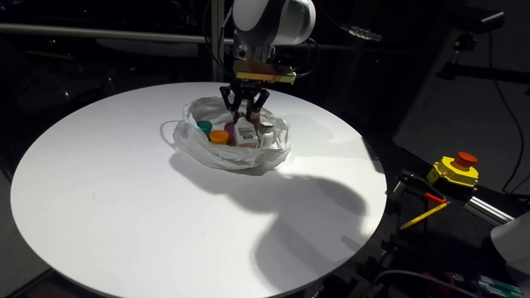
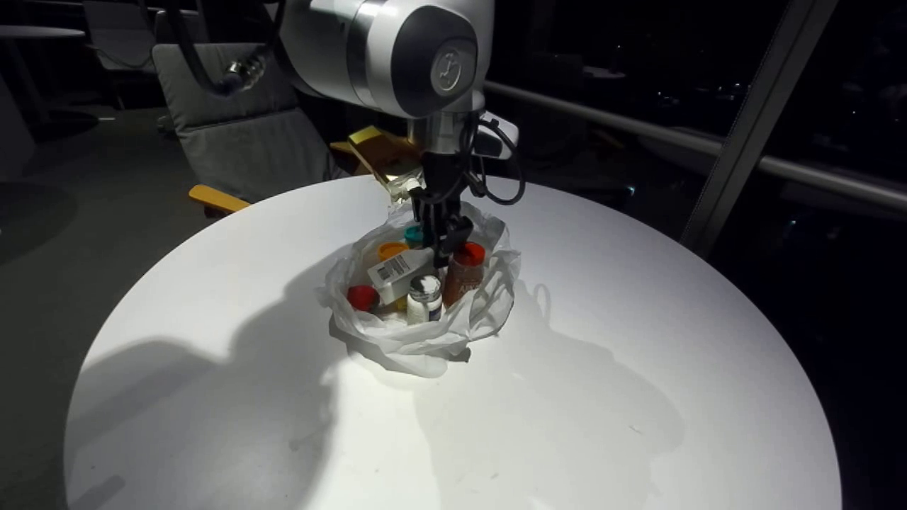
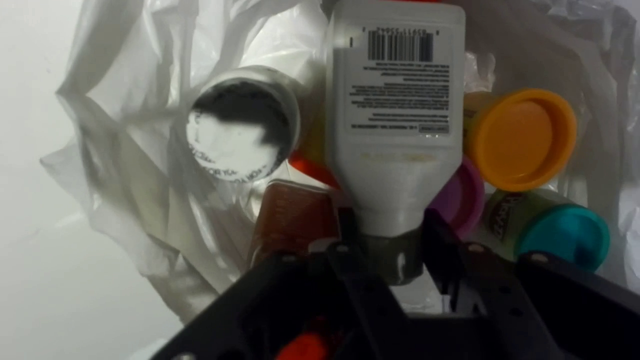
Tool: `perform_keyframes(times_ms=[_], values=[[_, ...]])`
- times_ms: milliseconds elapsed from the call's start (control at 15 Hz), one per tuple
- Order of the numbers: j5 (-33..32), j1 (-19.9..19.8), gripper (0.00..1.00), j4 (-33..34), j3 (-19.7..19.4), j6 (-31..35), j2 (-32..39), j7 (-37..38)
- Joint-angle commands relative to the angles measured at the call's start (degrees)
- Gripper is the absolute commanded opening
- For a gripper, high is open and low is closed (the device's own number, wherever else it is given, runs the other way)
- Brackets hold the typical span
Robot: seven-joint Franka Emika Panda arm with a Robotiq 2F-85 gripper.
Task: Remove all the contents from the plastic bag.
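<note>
The white crinkled plastic bag (image 1: 203, 153) lies spread wide on the round table, its contents showing inside. Fingers on both sides of its neck, my gripper (image 3: 391, 229) is shut on a flat white bottle (image 3: 395, 95) with a barcode label, which leans tilted within the bag. Beside that stand a smaller round white bottle (image 2: 424, 304) and a brown bottle (image 2: 462, 283) with a red cap. Tubs with orange (image 3: 525, 140), teal (image 3: 562, 237) and purple (image 3: 460, 197) lids sit across from them, the purple one partly hidden. A red lid (image 2: 363, 297) rests near the rim.
The white round table (image 1: 124, 215) carries the bag near its far side in an exterior view. Off the table are a yellow box with a red stop button (image 1: 466, 159) and a yellow pencil (image 1: 424, 215). A grey chair (image 2: 248, 149) stands behind the table.
</note>
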Motion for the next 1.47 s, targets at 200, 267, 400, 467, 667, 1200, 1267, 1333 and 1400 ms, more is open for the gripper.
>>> perform_keyframes(times_ms=[200, 267, 400, 467, 667, 1200, 1267, 1333, 1400], values=[[2.8, 0.1, 0.11, -13.0, 1.0, 8.8, -12.5, -2.3], [2.1, 0.8, 0.11, -15.9, 0.4, 10.6, -15.2, -1.8], [-0.1, 2.2, 0.11, -22.0, -1.8, 15.3, -20.5, 0.0], [-1.6, 3.0, 0.11, -25.1, -3.4, 17.6, -22.9, 1.2], [-3.5, 2.3, 0.11, -34.4, -6.1, 22.1, -29.9, 1.6], [7.0, -7.2, 0.11, -39.0, -2.2, 15.0, -28.4, -9.9], [9.7, -8.3, 0.11, -37.6, -1.4, 13.8, -26.4, -12.5], [9.3, -8.8, 0.11, -35.7, -1.9, 12.1, -23.7, -12.3], [9.0, -9.2, 0.11, -34.3, -2.2, 11.0, -21.6, -12.4]])
